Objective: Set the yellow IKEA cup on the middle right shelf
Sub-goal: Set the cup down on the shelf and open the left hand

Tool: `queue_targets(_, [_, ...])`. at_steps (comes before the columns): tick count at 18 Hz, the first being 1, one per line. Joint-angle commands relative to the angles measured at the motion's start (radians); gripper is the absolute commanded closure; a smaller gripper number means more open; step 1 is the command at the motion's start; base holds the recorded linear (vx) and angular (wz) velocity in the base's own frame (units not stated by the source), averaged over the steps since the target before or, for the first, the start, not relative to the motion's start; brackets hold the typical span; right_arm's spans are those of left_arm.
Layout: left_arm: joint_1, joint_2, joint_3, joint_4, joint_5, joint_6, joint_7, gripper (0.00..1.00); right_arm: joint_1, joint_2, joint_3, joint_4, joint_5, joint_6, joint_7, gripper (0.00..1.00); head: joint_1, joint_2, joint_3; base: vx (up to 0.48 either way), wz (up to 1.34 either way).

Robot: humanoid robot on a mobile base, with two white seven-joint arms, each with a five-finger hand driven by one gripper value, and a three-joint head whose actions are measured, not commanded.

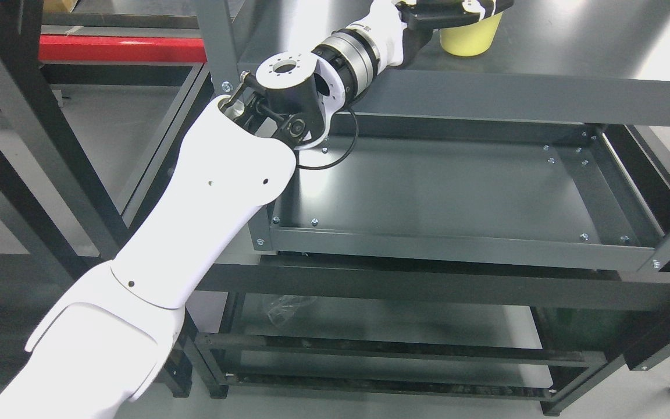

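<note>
The yellow cup (470, 39) stands upright on the dark grey shelf (573, 52) at the top of the head view, its base touching the shelf surface. My left arm reaches up from the lower left across the shelf's front edge. My left hand (457, 10) sits at the cup's upper part, with its black gripper across the cup's side. The top edge of the picture cuts off most of the hand and the cup's rim. My right arm does not show.
Below the cup's shelf lies a dark tray-like shelf (445, 244) with a raised rim. A vertical post (218, 46) stands just left of my forearm. A lower shelf holds a crumpled clear wrapper (285, 305). A red bar (120, 49) runs at the upper left.
</note>
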Motion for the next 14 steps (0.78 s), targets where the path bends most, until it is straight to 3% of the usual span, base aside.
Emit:
queue_targets(1, [-0.001,0.018,-0.018,0.03,-0.026,-0.001,-0.003,0.1,0.014,-0.017,0.017,0.0,-0.025,0.001,0.0,0.01,0.0,0.0,0.0,0.0,0.0])
queue_targets(4, [-0.001,0.018,-0.016,-0.009,-0.028,-0.002,-0.003,0.02,0.014,-0.017,0.017,0.0,-0.025,0.001,0.0,0.01,0.0,0.0,0.0,0.0,0.0])
queue_targets(11, [-0.002,0.018,0.041,-0.078,-0.187,-0.146,-0.004,0.01,0.014,-0.017,0.017,0.0,-0.025,0.001,0.0,0.01,0.0,0.0,0.0,0.0,0.0])
queue_targets(14, [-0.001,0.018,0.087,-0.144,-0.214,-0.153,-0.003,0.01,0.014,-0.017,0.017,0.0,-0.025,0.001,0.0,0.01,0.0,0.0,0.0,0.0,0.0])
